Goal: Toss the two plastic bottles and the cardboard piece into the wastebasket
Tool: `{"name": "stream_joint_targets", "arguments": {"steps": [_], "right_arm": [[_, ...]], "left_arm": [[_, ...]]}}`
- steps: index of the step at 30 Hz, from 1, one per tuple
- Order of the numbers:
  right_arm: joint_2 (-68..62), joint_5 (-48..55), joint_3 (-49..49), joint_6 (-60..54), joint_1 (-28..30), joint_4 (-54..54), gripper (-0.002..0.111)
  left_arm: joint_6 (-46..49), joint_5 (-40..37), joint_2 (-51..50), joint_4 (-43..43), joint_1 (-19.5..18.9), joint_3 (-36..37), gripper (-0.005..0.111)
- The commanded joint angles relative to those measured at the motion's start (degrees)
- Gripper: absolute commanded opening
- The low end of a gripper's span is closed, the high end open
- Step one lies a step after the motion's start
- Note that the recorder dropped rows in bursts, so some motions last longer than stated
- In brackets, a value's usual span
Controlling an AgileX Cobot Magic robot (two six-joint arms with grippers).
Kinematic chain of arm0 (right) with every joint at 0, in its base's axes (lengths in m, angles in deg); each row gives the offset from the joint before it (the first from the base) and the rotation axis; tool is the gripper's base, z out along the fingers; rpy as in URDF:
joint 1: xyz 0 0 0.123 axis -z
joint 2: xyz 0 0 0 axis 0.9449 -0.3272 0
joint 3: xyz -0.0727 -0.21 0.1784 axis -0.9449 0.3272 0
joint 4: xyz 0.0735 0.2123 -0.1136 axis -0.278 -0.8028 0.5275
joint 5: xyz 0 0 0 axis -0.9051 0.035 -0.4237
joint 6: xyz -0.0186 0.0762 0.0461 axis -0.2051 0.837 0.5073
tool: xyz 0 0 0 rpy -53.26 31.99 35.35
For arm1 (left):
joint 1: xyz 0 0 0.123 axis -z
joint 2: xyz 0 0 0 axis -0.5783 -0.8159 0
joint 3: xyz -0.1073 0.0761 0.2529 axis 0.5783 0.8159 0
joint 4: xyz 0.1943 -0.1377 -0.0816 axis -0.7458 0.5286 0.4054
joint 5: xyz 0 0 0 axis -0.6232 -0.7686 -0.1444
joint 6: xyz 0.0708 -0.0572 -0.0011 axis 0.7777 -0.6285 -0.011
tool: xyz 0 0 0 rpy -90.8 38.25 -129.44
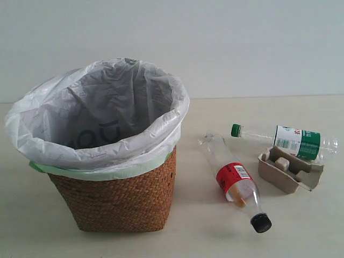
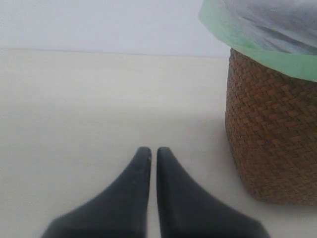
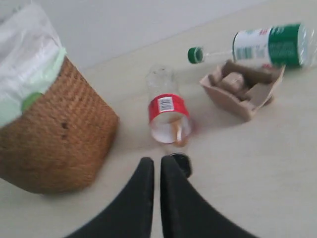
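The wicker wastebasket [image 1: 115,199] with its white bag stands at the left; it also shows as the wastebasket [image 2: 272,134] and the wastebasket [image 3: 54,139] in the wrist views. To its right lies the red-label bottle [image 1: 234,180], black cap toward the front. Behind it lie the green-label bottle [image 1: 290,141] and the cardboard piece [image 1: 287,171], touching each other. My right gripper [image 3: 156,161] is shut and empty, its tips just short of the red-label bottle [image 3: 167,111], partly hiding the cap. The left gripper [image 2: 153,150] is shut and empty over bare table beside the basket. Neither gripper shows in the exterior view.
A pale table [image 1: 301,226] carries everything, with a plain white wall behind. The green-label bottle [image 3: 267,45] and cardboard piece [image 3: 242,89] lie beyond the red-label one in the right wrist view.
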Motion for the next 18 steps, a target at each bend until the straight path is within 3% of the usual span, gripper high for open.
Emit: {"name": "stream_joint_targets", "arguments": {"steps": [1,18], "right_arm": [[0.26,-0.47,-0.01,12.53,-0.08,-13.58,0.001],[0.26,-10.60,-0.01,12.78,-0.08,-15.22,0.001]], "left_arm": [[0.26,-0.04,0.22,-0.17,-0.16,0.20,0.004],[0.26,-0.04,0.22,-0.17,-0.16,0.20,0.004]]}}
